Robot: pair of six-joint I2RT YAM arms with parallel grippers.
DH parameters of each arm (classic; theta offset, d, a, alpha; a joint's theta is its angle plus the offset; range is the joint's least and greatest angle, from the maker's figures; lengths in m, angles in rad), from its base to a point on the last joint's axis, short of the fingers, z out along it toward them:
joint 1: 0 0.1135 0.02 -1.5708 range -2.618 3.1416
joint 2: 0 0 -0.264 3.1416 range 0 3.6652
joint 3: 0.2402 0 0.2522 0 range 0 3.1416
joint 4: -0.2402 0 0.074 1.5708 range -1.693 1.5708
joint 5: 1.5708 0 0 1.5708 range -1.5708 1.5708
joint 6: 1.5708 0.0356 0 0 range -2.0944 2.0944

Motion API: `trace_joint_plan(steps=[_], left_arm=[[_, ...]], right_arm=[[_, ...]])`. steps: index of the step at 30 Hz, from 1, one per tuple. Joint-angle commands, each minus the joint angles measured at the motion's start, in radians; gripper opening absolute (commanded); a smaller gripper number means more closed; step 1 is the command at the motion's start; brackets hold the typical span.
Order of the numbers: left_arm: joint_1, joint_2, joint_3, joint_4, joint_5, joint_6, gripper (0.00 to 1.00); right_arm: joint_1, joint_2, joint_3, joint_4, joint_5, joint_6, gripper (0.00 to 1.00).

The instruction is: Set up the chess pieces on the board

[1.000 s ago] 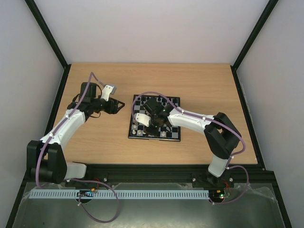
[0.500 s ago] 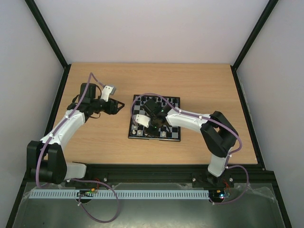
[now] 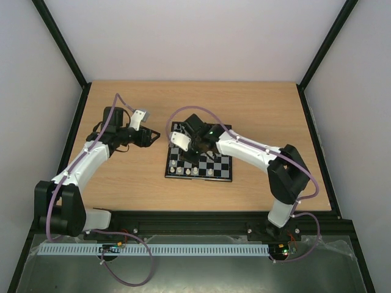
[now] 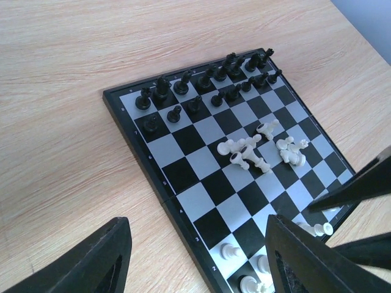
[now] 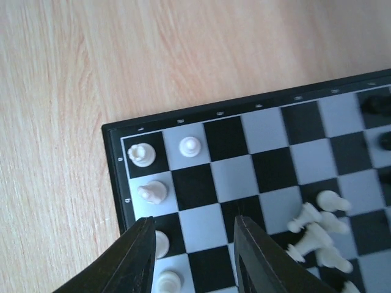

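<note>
1. Bases: the left arm [image 3: 82, 162] and the right arm [image 3: 250, 152] rise from the near edge of the desk [image 3: 256, 104].
2. Board [image 4: 195, 162]: it lies flat on the desk ahead of the bases, roughly central, with bare wood on every side.
3. Near edge of the board: white pieces [image 5: 151, 193] stand upright on the squares at the near left corner. Four are in a file along the border, and one smaller piece is just beside them.
4. Right tool [image 5: 193, 220]: it hangs above the left part of the board. The jaws stand apart and grip nothing – checkered squares and white pieces show between the fingers.
5. Mid-board: a heap [image 4: 256, 149] of white figurines lies tipped over. Several of them touch one another, and the heap is well apart from the standing white file.
6. Left tool [image 4: 198, 220]: it is held over the desk just left of the board and aimed at it. The jaws are spread wide, and it touches neither the board nor any piece.
7. Far edge of the board: black pieces [image 4: 208, 91] stand upright in two rows.
</note>
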Motion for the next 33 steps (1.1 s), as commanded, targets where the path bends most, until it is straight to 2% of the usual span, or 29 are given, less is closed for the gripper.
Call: trace_joint_plan(steps=[1, 12, 16, 22, 33], left_arm=[[0.006, 0.012, 0.026, -0.011, 0.038, 0.015, 0.62], [-0.019, 0.039, 0.070, -0.058, 0.046, 0.075, 0.58], [-0.024, 0.044, 0.073, -0.057, 0.045, 0.076, 0.58], [-0.026, 0.039, 0.072, -0.064, 0.039, 0.079, 0.58], [-0.026, 0.033, 0.059, -0.064, 0.040, 0.079, 0.59]], right_arm=[[-0.061, -0.070, 0.022, -0.080, -0.031, 0.073, 0.36], [-0.266, -0.108, -0.092, -0.058, 0.040, 0.115, 0.28], [-0.277, -0.077, -0.093, -0.102, 0.027, 0.098, 0.28], [-0.277, -0.022, -0.080, -0.118, 0.047, 0.116, 0.38], [-0.277, 0.080, -0.026, -0.162, 0.070, 0.132, 0.31]])
